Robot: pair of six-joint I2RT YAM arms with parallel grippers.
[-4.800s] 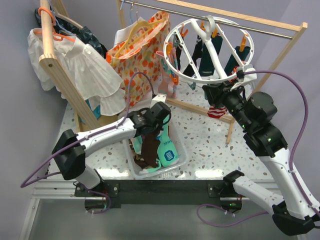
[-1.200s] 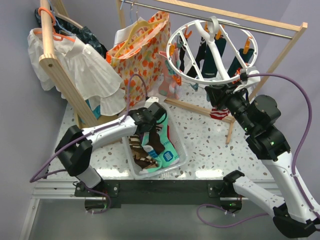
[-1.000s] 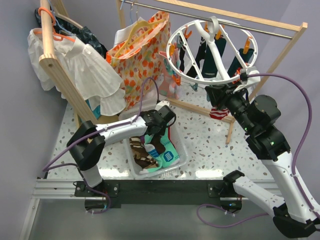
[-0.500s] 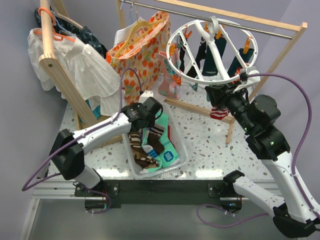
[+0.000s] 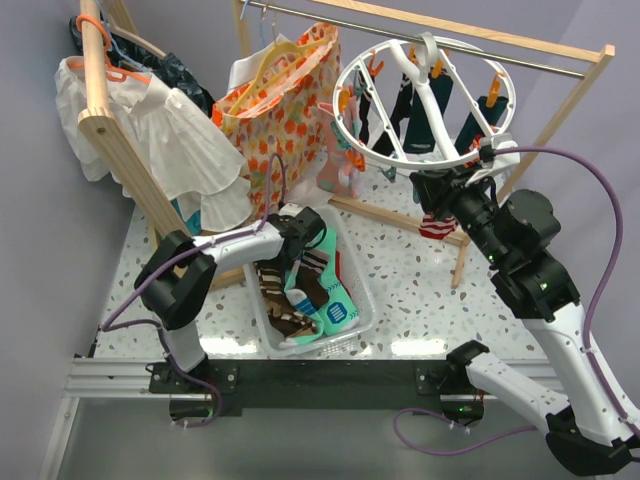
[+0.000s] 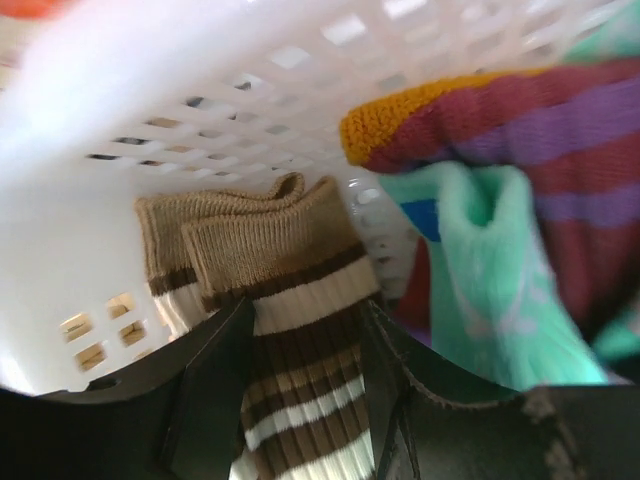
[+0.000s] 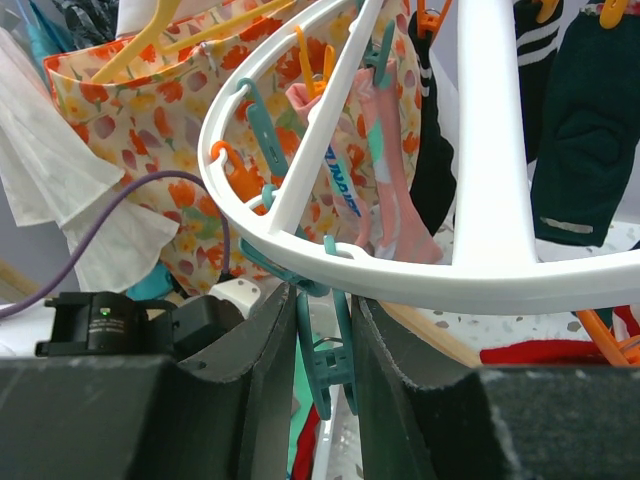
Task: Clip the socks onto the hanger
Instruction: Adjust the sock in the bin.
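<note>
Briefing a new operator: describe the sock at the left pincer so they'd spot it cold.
Start at the white perforated basket on the table before the left arm. Inside it, the left pincer straddles the nearer of two matching ribbed socks. They alone are brown with tan cuffs and cream stripes; beside them lie a mint sock and a maroon-purple sock.

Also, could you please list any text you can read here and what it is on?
No text is legible.
Blue lettering on the pale sock hanging from the hanger: too blurred to read.
White marks on a dark patch on the teal sock in the basket: too small to read.
</note>
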